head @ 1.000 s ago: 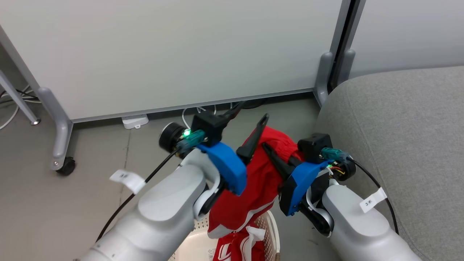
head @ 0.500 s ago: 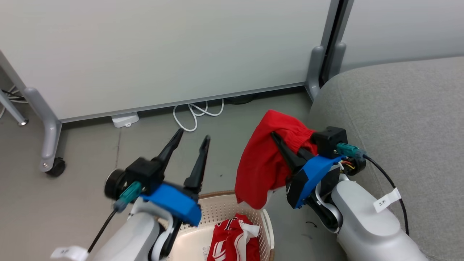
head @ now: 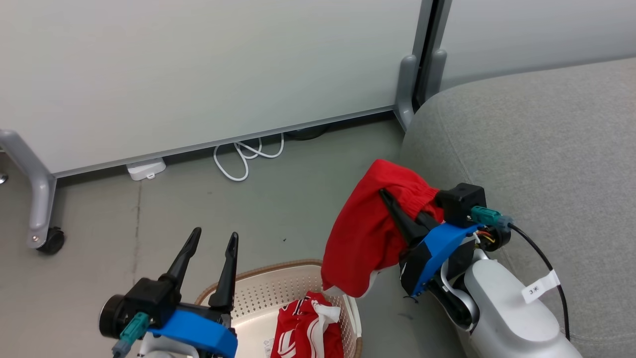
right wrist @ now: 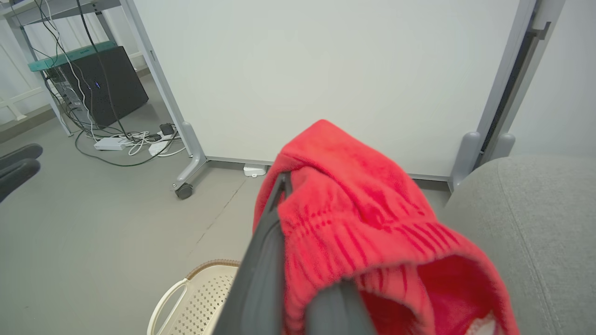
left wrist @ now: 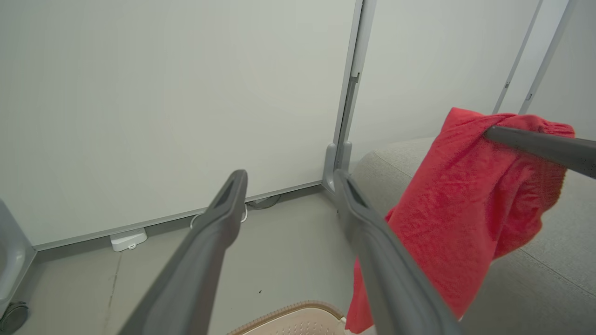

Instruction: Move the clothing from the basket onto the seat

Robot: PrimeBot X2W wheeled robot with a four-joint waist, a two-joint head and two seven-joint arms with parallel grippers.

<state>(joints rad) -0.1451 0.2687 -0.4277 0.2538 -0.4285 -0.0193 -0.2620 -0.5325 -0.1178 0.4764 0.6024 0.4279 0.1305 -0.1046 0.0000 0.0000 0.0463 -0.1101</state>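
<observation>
My right gripper [head: 390, 199] is shut on a red garment [head: 365, 233] that hangs from it above the floor, beside the edge of the grey seat [head: 536, 149]. The same garment [right wrist: 354, 209] drapes over the right gripper's fingers [right wrist: 265, 260] and shows at the right of the left wrist view as red cloth [left wrist: 456, 214]. A second red garment with white stripes [head: 310, 328] lies in the cream basket [head: 268, 291] on the floor. My left gripper [head: 214, 237] stands open and empty over the basket's left side; its fingers [left wrist: 219, 232] are spread apart.
A white partition panel [head: 198, 74] on grey wheeled legs [head: 42, 219] stands behind. A white cable [head: 246, 156] and a small white box [head: 145, 169] lie at its foot. Left of it, the right wrist view shows cables [right wrist: 130, 139] and a dark cabinet [right wrist: 100, 83].
My left gripper has dropped down to the left, over the basket. The right gripper still holds the garment up. The camera has turned towards the seat.
</observation>
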